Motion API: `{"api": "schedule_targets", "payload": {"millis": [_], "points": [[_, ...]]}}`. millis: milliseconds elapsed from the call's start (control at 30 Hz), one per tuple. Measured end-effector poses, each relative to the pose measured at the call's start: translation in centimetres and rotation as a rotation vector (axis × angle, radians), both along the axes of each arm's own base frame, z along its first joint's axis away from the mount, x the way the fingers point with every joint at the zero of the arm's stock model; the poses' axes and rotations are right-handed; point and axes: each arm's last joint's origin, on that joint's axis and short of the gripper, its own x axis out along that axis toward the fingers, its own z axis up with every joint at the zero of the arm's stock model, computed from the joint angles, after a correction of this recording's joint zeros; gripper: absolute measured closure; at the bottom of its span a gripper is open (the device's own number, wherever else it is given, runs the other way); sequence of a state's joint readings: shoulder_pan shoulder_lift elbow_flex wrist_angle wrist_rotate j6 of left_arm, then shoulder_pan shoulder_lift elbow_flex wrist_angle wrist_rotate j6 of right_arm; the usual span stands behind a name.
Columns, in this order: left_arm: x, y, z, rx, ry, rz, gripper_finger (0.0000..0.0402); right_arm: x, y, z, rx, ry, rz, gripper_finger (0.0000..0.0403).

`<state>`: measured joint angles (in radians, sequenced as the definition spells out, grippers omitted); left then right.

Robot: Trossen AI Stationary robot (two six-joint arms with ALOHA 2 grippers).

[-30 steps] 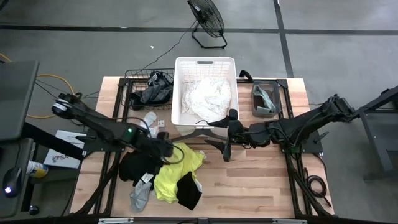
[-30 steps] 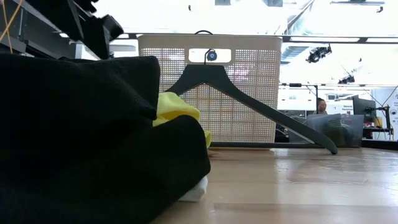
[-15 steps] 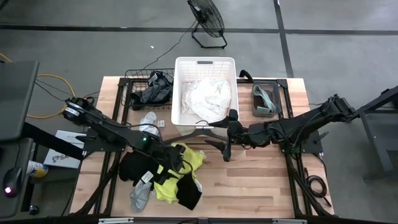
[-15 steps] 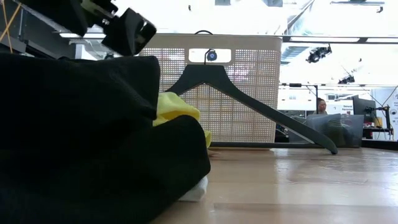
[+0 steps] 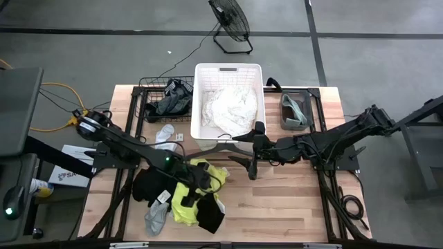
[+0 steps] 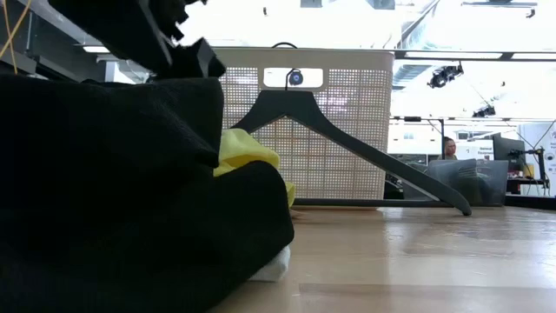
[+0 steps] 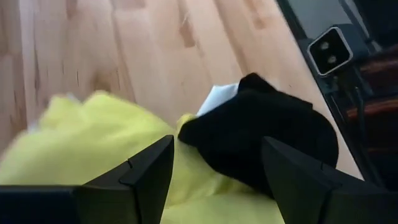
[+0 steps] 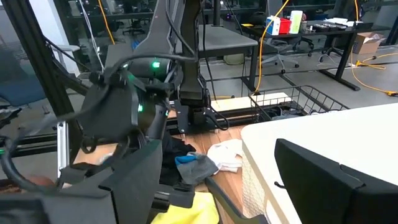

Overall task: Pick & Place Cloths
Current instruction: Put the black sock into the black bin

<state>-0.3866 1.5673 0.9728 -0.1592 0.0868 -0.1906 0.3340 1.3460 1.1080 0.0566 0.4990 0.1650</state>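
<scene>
Left gripper [image 5: 199, 188], fingers apart and holding nothing, hangs over the neon yellow cloth [image 7: 93, 143] near the worktop's front edge, likely lining up a grasp; the black cloth [image 7: 267, 143] lies just beyond its fingertips. Right gripper [image 5: 252, 147] waits open mid-worktop beside the basket [image 5: 228, 70].

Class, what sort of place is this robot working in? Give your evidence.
Probably a robotics lab or workshop: a wooden workbench on a bare concrete floor, a floor fan behind it, and desks with office chairs beyond.
</scene>
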Motion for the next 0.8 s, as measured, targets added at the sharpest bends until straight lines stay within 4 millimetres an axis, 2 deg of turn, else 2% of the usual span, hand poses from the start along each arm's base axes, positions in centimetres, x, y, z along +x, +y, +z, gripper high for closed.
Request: {"api": "schedule_targets", "payload": {"millis": [300, 800], "points": [[0.0, 0.0, -0.2, -0.096, 0.087, 0.112, 0.0165, 0.0, 0.0, 0.0, 0.021, -0.002, -0.005, 0.0101], [0.8, -1.2, -1.7, -0.199, 0.133, 0.069, 0.0165, 0.0, 0.0, -0.2, 0.026, 0.013, -0.008, 0.0101]]}}
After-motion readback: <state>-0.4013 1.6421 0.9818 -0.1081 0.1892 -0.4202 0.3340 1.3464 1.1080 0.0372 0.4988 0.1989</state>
